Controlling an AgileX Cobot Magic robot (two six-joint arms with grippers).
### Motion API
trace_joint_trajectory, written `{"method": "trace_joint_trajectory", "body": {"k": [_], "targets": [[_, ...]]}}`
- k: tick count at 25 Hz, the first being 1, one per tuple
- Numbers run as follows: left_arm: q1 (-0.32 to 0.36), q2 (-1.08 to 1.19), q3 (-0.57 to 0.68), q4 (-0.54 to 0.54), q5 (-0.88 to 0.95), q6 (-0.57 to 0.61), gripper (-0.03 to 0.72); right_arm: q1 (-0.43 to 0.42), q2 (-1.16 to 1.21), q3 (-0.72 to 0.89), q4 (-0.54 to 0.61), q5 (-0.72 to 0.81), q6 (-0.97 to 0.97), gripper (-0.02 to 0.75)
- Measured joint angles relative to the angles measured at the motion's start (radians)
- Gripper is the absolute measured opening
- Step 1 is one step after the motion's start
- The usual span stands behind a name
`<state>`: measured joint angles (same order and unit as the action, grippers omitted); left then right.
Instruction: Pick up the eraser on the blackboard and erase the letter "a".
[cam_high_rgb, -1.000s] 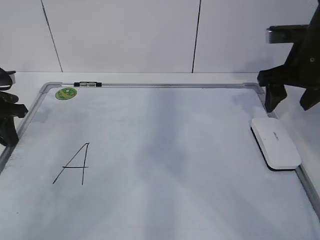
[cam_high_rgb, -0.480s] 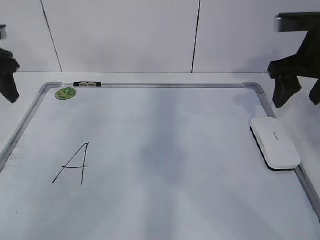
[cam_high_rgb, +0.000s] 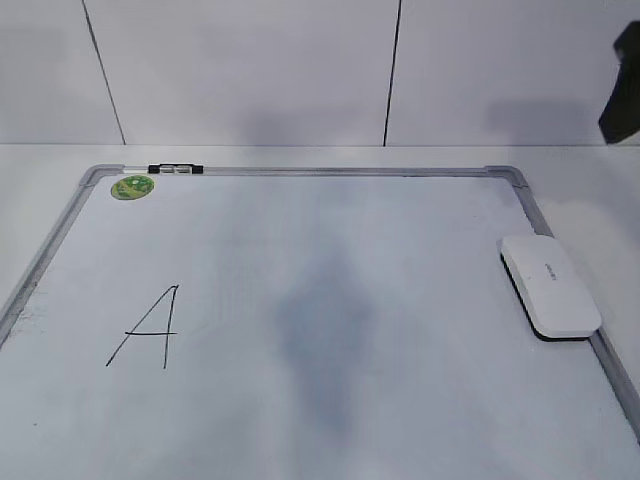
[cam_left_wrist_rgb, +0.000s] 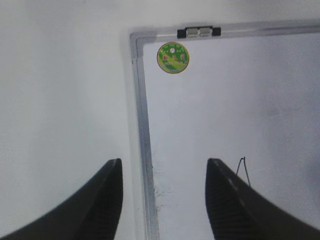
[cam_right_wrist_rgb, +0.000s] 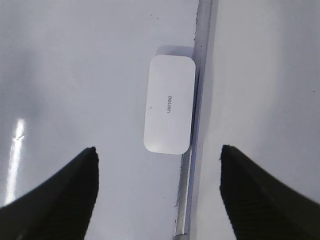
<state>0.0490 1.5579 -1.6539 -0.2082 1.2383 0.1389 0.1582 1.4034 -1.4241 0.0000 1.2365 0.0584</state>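
Whiteboard duty: a large white dry-erase board with a silver aluminium frame (cam_high_rgb: 300, 172) lies flat on a pale table (cam_high_rgb: 570, 165), with a flat white plastic eraser with rounded corners (cam_high_rgb: 551, 285) resting untouched at its right edge, against the frame rail. In the right wrist view the same eraser (cam_right_wrist_rgb: 169, 111) lies lengthwise along the rail, small grey lettering on its top, while the right gripper (cam_right_wrist_rgb: 159, 192) hangs above it with its dark jaws spread wide and holding nothing. A thin black handwritten angular letter "A" (cam_high_rgb: 147, 328) stands on the board's left half, well apart from the eraser. The left gripper (cam_left_wrist_rgb: 164, 200) hovers over the board's left rail, jaws parted and empty, with a small round green sticker (cam_left_wrist_rgb: 173, 57) and a black-and-silver clip (cam_left_wrist_rgb: 202, 32) in the corner beyond.
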Motion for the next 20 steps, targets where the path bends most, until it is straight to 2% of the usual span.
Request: {"method": "trace_joint_trajectory", "body": {"k": [5, 14, 20], "targets": [[0.000, -0.165, 0.076, -0.014, 0.002, -0.039, 0.401, 0.000, -0.159, 0.076, 0.000, 0.006, 0.000, 0.594], [0.000, -0.532, 0.454, -0.014, 0.010, -0.045, 0.401, 0.000, -0.453, 0.342, 0.000, 0.010, 0.000, 0.593], [0.000, -0.795, 0.646, -0.014, 0.016, -0.048, 0.401, 0.000, -0.670, 0.496, 0.000, 0.014, 0.000, 0.593]]}}
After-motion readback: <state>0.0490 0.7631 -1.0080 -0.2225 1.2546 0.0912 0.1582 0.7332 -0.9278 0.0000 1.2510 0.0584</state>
